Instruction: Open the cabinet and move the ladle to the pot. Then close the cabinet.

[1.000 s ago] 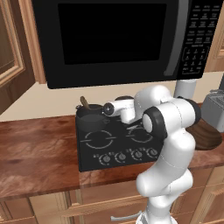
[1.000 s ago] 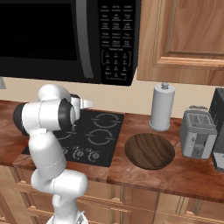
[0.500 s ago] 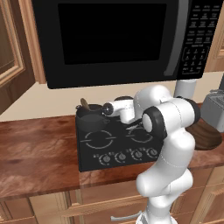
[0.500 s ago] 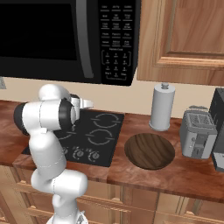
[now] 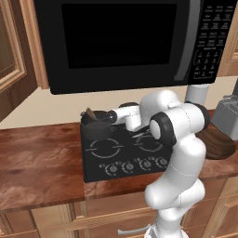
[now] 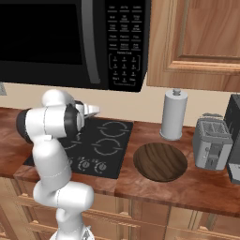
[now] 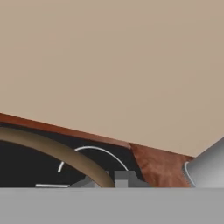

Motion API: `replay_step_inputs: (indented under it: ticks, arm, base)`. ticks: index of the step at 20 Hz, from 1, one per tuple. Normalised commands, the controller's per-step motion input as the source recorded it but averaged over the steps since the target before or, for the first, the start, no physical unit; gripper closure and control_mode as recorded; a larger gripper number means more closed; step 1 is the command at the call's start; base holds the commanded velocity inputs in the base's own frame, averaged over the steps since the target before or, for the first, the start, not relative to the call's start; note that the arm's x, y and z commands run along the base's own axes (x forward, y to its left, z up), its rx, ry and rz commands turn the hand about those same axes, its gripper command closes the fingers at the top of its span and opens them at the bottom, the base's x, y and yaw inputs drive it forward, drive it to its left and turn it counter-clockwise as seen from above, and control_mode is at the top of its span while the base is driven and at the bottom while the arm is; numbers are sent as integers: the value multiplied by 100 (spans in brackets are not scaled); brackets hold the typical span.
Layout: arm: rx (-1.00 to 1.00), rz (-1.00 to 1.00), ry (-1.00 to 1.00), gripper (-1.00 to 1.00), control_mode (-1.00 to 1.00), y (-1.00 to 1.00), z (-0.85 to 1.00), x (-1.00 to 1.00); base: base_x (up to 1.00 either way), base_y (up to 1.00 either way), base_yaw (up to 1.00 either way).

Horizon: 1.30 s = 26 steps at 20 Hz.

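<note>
The small dark pot (image 5: 96, 129) sits on the back left burner of the black stove (image 5: 125, 155). The bronze-brown ladle (image 5: 88, 113) pokes up out of the pot at its far left rim. My gripper (image 5: 110, 117) is to the right of the pot, pointing toward the back wall, and is shut on the ladle's thin handle. In the hand view the curved handle (image 7: 57, 151) runs from the left down to the gripper (image 7: 109, 180). In the right base view the gripper (image 6: 96, 111) pokes out from behind the arm. A door panel of the wooden cabinet (image 5: 9, 60) shows at the far left.
A black microwave (image 5: 121, 42) hangs low over the stove. On the counter to the right stand a paper towel roll (image 6: 173, 115), a round dark wooden board (image 6: 160, 161) and a toaster (image 6: 213, 150). Another wall cabinet (image 6: 201, 42) hangs above them.
</note>
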Motion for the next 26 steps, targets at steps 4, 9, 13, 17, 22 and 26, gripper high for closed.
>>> replay_step_inputs:
  ticks: [4,9,13,17,22,26]
  arm:
    - [-9,0,3,100,-100,0,0,13]
    - [-7,0,2,100,-100,0,0,22]
    - [-6,0,1,100,-100,0,-1,31]
    - [-5,0,1,100,-100,0,-3,23]
    - [-6,0,2,-100,-100,0,-8,12]
    - [-6,0,0,-100,-100,0,-10,1]
  base:
    - [0,0,0]
    - [0,0,0]
    - [0,0,0]
    - [0,0,0]
    - [0,0,0]
    - [0,0,0]
